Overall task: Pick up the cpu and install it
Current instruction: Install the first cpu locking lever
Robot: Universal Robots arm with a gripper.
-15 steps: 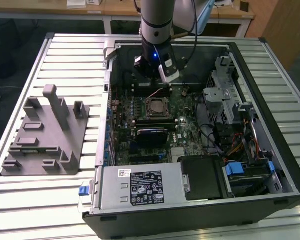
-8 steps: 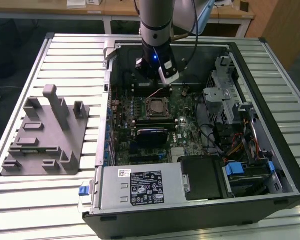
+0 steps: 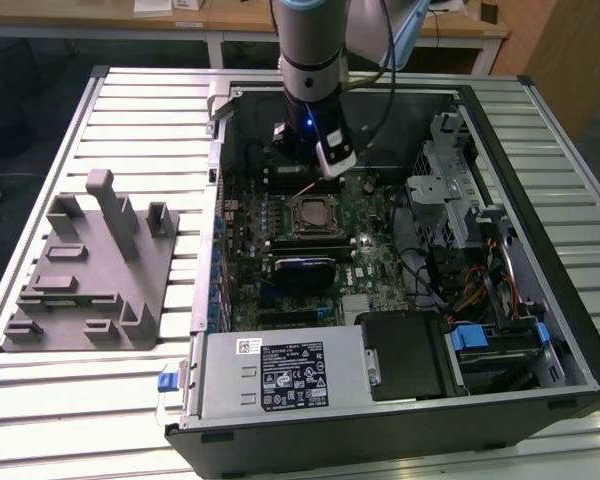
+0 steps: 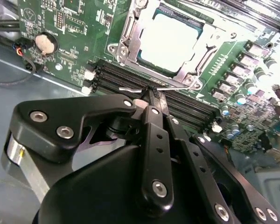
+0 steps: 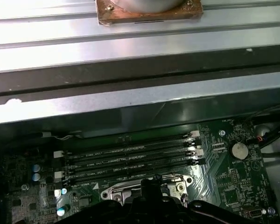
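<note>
Chip: the cpu (image 4: 170, 44) lies flat in the socket (image 4: 130, 28) on the motherboard (image 4: 74, 28), pale metal top facing up, as the second wrist view shows.
Chip in exterior view: the cpu (image 3: 309, 216) sits near the middle of the board, at 6 o'clock from the gripper (image 3: 302, 185).
Orientation: square part, so no long axis; its edges run parallel to the socket frame and to the memory slots (image 4: 130, 81).
Progress, done: judged from its seating, the pick-up and the placing into the socket are complete.
Progress, left: the metal frame appears to lie flat around the chip; whether the thin latch lever (image 4: 170, 86) is locked cannot be told, so clamping may remain.
Gripper: the gripper (image 4: 154, 95) hangs above the memory slots, just beside the socket edge, holding nothing.
Jaws: pressed together, tips meeting in a narrow point with no part between them.
Case: the computer case (image 3: 570, 290) lies open on a slatted table (image 3: 40, 400).
Fixture: a grey block (image 3: 90, 270) stands at 9 o'clock from the case, well apart from the gripper.
</note>
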